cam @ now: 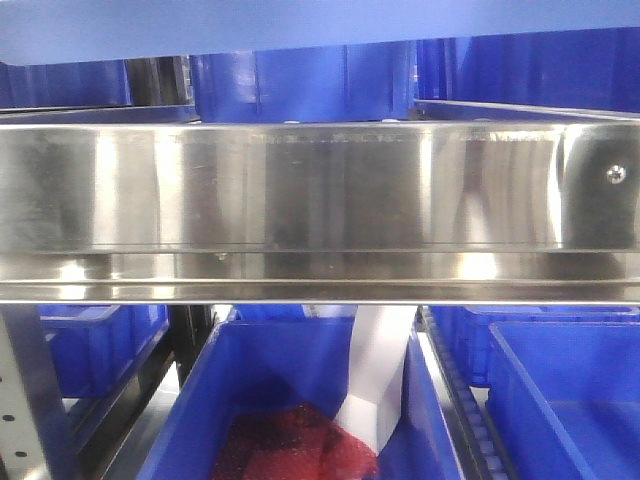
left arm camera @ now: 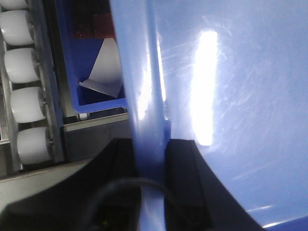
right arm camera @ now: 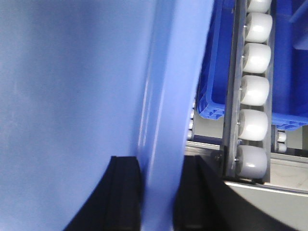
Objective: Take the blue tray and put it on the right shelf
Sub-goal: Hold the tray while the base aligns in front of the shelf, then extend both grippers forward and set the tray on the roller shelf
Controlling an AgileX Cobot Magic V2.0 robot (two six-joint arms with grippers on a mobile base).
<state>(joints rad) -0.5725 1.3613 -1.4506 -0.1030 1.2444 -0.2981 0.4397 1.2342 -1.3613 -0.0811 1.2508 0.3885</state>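
I am clamping the tray (cam: pixel 200 30) at both ends, left end effector (left arm camera: pixel 151 154) and right end effector (right arm camera: pixel 159 168) each pinching a rim. It is hovering above the shelf rail (cam: pixel 320 190), long axis left-right; set-down likely lying farther in.

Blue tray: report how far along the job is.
Done: the grab. The left gripper and right gripper are each shut on the rim of the blue tray. In hand: the tray is held up, showing along the top of the front view above the steel rail of the right shelf. Left: setting it on the shelf and releasing; no view shows it resting there yet.
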